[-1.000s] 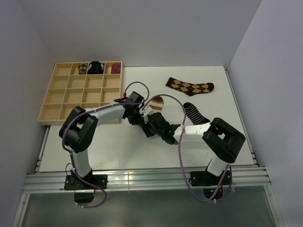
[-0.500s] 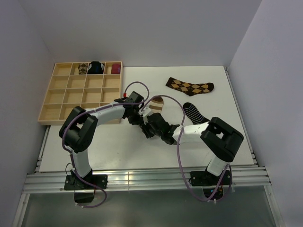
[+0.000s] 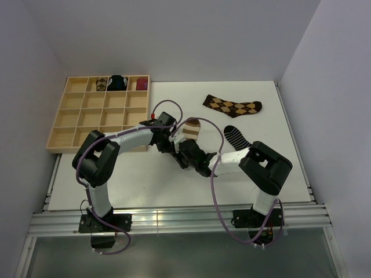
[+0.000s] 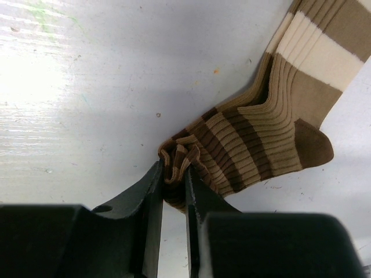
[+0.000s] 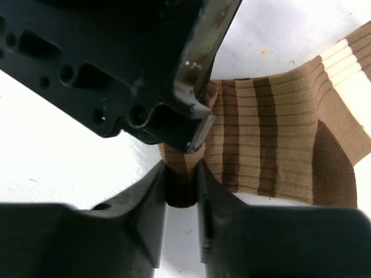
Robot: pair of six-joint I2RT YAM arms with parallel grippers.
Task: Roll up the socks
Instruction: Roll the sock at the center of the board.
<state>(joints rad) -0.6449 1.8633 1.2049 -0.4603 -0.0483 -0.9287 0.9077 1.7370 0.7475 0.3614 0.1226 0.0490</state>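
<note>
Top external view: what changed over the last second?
The right pincer closed in on the bunched cuff of the striped sock, its arm shifting slightly left. The left pincer stays clamped on that same cuff; the argyle sock, black sock and tray are unmoved.

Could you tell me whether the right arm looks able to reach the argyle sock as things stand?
Probably not right away: the right gripper is closed on the striped sock. Bare table lies between it and the argyle sock, so once it lets go the way looks free.
</note>
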